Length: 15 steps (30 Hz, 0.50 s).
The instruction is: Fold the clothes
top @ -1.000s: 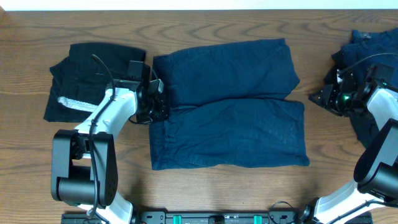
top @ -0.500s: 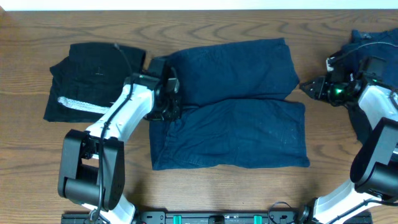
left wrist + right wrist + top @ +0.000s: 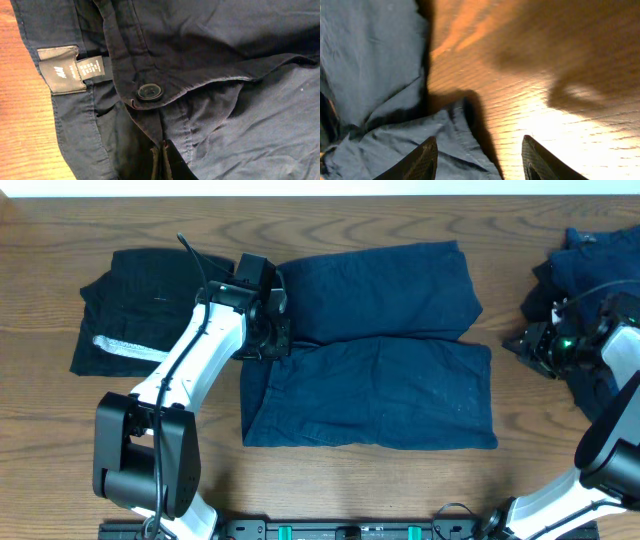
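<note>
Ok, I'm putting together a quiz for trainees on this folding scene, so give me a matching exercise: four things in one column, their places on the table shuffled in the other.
Things:
1. navy shorts
2. black garment
3. heap of clothes
4. left gripper

Places:
A. right end of the table
B. left end of the table
C. at the shorts' waistband
D. middle of the table

Pairs: 1-D, 2-B, 3-A, 4-C.

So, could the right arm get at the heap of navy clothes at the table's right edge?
Probably yes: the open right claw hovers just beside the heap with nothing between them, and the left claw is shut on the trousers far off.
</note>
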Available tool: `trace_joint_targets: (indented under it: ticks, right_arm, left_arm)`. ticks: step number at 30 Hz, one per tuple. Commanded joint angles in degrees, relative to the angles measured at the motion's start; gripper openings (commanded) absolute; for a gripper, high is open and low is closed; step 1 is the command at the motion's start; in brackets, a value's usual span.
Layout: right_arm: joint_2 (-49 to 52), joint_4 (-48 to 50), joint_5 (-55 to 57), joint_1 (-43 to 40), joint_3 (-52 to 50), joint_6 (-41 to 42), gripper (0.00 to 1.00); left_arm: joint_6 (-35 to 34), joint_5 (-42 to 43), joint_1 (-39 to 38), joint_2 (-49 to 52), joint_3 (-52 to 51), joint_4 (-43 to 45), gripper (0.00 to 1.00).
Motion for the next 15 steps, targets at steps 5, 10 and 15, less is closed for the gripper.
trace_joint_targets:
  ticks: [5, 10, 15]
  right_arm:
    - [9.3, 1.0, -10.7, -0.3, 0.5, -5.2, 0.51]
    - [10.8, 0.5, -13.5, -0.3, 0.5, -7.1, 0.47]
    - [10.7, -0.3, -19.0, -0.4, 0.6, -8.7, 0.43]
  left_arm:
    - [0.8, -0.8, 0.2, 0.5, 0.7, -0.5, 0.06]
    - [0.8, -0.8, 0.2, 0.5, 0.7, -0.7, 0.06]
    - [0.8, -0.8, 0.2, 0.5, 0.7, -0.7, 0.06]
